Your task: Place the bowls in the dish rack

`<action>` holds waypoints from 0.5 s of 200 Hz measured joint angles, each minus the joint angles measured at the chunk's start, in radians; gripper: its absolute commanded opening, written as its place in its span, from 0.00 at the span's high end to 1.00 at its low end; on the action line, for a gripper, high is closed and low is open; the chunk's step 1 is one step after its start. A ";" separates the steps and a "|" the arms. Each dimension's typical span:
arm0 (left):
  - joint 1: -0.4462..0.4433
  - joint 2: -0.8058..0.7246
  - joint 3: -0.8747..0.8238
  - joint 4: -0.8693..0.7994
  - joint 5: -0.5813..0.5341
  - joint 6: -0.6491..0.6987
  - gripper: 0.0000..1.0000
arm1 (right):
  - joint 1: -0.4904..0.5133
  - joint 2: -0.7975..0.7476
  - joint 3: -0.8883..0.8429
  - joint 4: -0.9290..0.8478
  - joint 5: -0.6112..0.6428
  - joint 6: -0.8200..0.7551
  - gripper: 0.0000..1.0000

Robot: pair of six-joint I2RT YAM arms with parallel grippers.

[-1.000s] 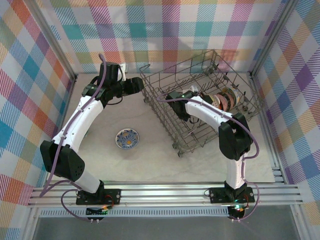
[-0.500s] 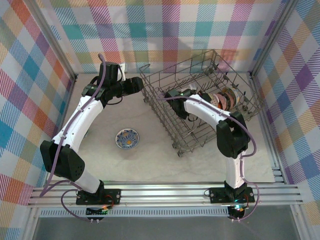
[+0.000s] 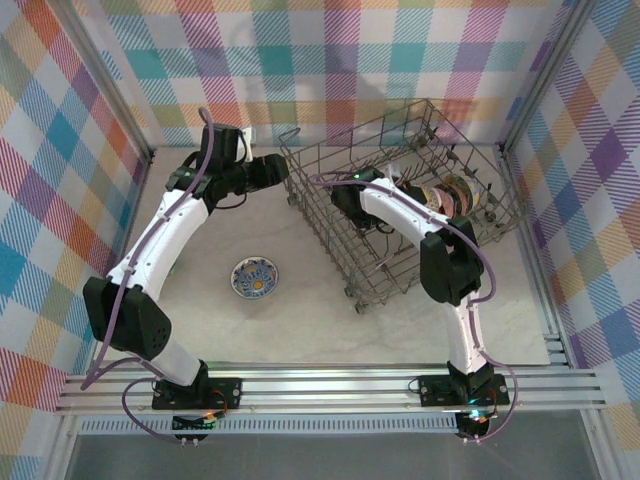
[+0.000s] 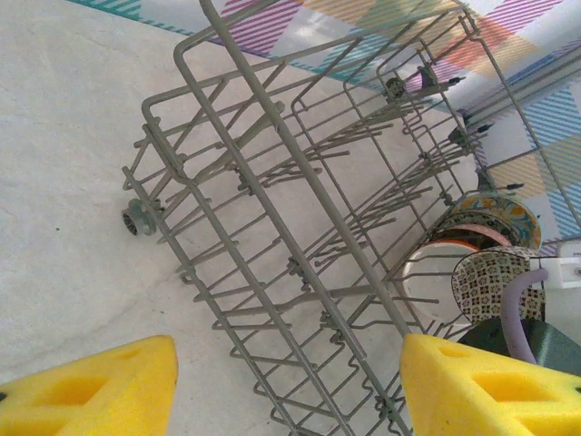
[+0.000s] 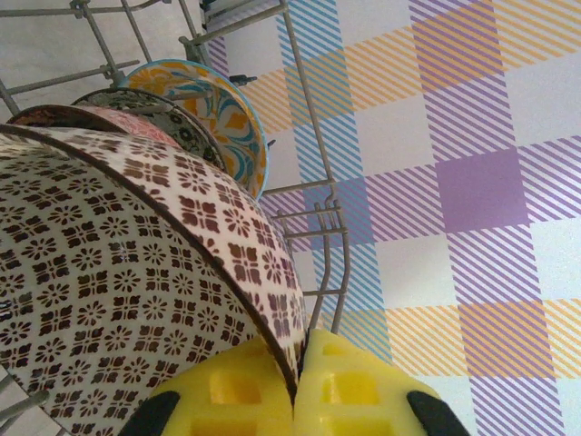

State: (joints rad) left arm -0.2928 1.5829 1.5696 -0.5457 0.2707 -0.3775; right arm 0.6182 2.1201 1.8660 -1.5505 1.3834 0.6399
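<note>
The dish rack [image 3: 320, 225] stands at the back right of the table. My right gripper [image 5: 295, 381] is inside it, shut on the rim of a brown-patterned white bowl [image 5: 136, 272], which is tilted on edge. Just beyond it stand three more bowls in a row: a reddish one [image 5: 64, 116], a dark floral one [image 5: 159, 113] and an orange-yellow one [image 5: 218, 104]. A blue patterned bowl [image 3: 255, 277] lies alone on the table left of the rack. My left gripper [image 4: 290, 400] hangs open over the rack's [image 4: 272, 182] left corner, holding nothing.
Plaid walls enclose the table on three sides, close behind the rack. The rack's upright tines [image 4: 363, 209] and small wheel [image 4: 138, 218] stand under my left gripper. The right arm's elbow [image 3: 450, 265] hangs over the rack's near side.
The right arm has swung its elbow left and kept the held bowl almost in place. The left arm and the blue bowl have not moved.
</note>
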 measured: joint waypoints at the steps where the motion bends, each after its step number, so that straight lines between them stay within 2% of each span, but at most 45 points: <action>1: 0.000 0.000 0.000 0.000 0.000 0.000 0.34 | 0.000 0.000 0.000 0.000 0.000 0.001 0.98; 100: 0.000 0.013 0.004 -0.001 0.002 0.003 0.34 | 0.020 0.013 -0.003 0.040 -0.003 -0.054 0.88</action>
State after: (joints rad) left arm -0.2924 1.5959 1.5738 -0.5468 0.2722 -0.3740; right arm 0.6384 2.1330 1.8633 -1.5108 1.3804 0.5861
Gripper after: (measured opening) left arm 0.658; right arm 0.110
